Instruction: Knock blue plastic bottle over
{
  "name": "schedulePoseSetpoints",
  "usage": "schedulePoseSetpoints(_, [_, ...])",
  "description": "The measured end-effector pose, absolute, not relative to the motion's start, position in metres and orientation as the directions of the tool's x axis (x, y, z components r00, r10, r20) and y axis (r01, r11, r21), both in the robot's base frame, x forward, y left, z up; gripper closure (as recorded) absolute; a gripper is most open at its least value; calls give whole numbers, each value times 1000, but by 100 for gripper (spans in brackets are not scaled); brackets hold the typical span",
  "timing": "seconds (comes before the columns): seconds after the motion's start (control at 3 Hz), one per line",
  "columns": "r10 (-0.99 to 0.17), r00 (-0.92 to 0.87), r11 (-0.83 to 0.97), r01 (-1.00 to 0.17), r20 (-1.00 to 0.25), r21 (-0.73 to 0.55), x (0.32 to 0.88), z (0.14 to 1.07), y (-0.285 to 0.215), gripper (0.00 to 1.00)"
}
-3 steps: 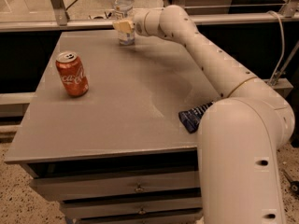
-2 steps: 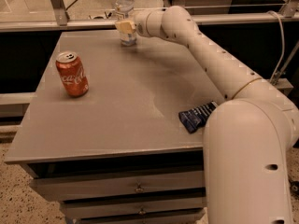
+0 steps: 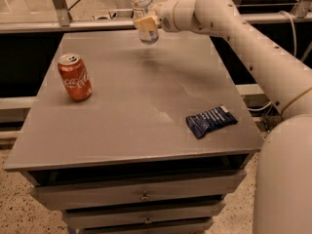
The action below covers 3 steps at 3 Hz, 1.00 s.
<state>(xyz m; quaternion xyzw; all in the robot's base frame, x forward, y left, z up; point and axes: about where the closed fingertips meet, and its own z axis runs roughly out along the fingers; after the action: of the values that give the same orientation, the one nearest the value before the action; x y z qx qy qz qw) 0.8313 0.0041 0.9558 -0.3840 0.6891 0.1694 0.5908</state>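
The blue plastic bottle (image 3: 142, 1) stands at the far edge of the grey table (image 3: 136, 111), near the middle. It leans slightly, with its top to the left and its base to the right. My gripper (image 3: 145, 22) reaches in from the right and sits against the bottle's middle, covering the label. The bottle's lower part (image 3: 149, 36) shows below the gripper, just over the tabletop. I cannot tell whether its base rests on the table.
A red Coca-Cola can (image 3: 74, 77) stands upright at the table's left. A dark blue snack packet (image 3: 210, 121) lies flat near the right front. My white arm (image 3: 253, 48) spans the right side. Drawers (image 3: 141, 196) sit below the top; a rail (image 3: 58, 26) runs behind.
My gripper and the bottle have shifted to the right along the far edge, and the bottle now leans a little. The can and the packet have not moved.
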Motion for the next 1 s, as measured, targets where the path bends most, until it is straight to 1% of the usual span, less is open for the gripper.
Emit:
schedulePoseSetpoints(0.33, [-530, 8, 536, -772, -848, -343, 791, 971, -24, 100])
schedulePoseSetpoints(0.67, [-666, 36, 419, -809, -745, -413, 780, 976, -31, 100])
schedulePoseSetpoints(1.0, [-795, 68, 257, -863, -603, -436, 764, 952, -31, 100])
